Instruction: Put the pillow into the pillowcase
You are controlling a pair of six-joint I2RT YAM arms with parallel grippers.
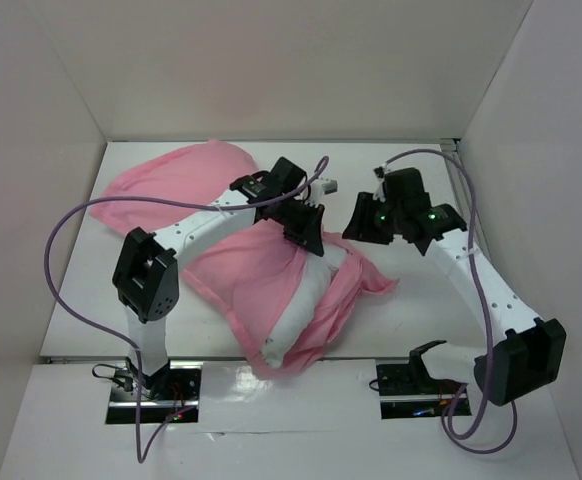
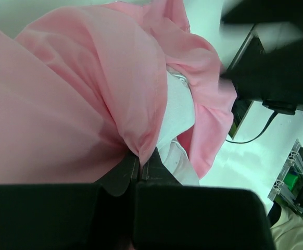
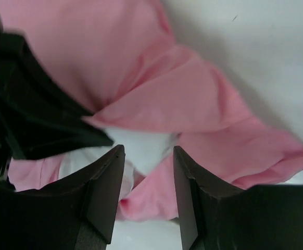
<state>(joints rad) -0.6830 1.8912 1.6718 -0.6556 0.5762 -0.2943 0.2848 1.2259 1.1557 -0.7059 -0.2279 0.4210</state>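
Pillowcase [image 1: 241, 285] rumpled mid-table

Spread over white table [image 1: 411, 300], bunched up pink. Pillow [image 1: 303, 300] partly wrapped inside near the front edge, white showing between folds. Left gripper [image 2: 139, 165] pinched tight on a pink fold. Right gripper [image 3: 149, 151] just beside, jaws apart, holding nothing.

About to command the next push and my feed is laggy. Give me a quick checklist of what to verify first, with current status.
1. Left hand pinching the pillowcase: ok.
2. Right hand open and empty: ok.
3. Right hand facing the exposed pillow: ok.
4. Pillow fully inside pillowcase: not ok, white shows at the opening.
5. Pillow corners seated deep inside: cannot tell, hidden by fabric.
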